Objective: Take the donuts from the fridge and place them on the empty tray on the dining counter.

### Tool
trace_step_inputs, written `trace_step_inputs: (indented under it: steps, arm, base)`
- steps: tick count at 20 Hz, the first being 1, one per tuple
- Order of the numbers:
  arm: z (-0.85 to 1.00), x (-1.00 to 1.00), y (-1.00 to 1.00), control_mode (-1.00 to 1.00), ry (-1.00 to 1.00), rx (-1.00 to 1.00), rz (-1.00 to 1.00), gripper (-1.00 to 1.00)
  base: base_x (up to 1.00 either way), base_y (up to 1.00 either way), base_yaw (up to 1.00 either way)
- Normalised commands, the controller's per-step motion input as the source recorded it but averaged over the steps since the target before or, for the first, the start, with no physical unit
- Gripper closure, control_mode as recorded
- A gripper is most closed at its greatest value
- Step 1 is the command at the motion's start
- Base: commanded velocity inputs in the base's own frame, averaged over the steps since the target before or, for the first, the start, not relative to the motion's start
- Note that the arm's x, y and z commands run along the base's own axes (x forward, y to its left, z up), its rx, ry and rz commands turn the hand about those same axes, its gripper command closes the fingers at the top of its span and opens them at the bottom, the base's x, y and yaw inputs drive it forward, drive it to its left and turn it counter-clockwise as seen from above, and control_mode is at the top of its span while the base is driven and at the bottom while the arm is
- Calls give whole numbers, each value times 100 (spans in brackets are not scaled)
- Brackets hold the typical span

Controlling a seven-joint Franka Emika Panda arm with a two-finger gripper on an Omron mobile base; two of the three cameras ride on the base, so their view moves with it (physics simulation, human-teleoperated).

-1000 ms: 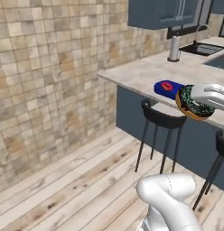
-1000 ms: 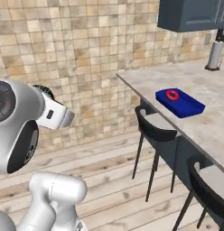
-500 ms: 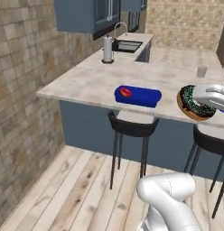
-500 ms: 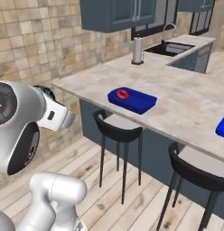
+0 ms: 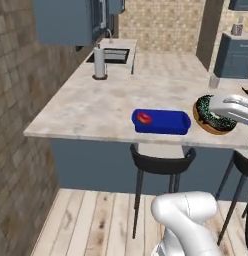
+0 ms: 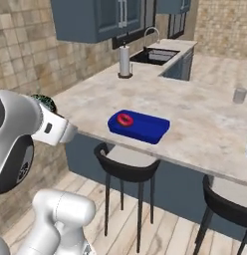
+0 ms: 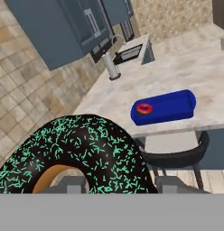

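Jaws are gripping the sprinkled chocolate donut; the blue tray is lying well ahead, and releasing early risks dropping it short.

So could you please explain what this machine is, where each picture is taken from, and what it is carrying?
It is a white robot arm on a driving base in a simulated kitchen. Two pictures come from cameras on the base, behind the arm to its left and right; the third looks along its hand. Its fingers are closed on a chocolate donut with sprinkles. Ahead, on the beige dining counter, lies a blue tray with a pink-iced donut at one end. Black stools stand below, and a sink sits further back.
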Motion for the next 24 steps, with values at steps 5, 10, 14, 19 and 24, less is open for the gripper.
trace_step_inputs:
  steps: [5, 10, 14, 19, 24]
  arm:
    - [0, 0, 0, 100, 0, 0, 0, 100]
    - [0, 0, 0, 100, 0, 0, 0, 100]
    - [0, 0, 0, 100, 0, 0, 0, 100]
    - [0, 0, 0, 100, 0, 0, 0, 100]
    - [-72, 80, 53, -100, 46, -15, -6, 100]
  base:
    - [100, 4, -42]
    - [97, 6, -34]
    - [91, 87, -24]
    - [91, 100, -32]
    - [20, 15, -4]
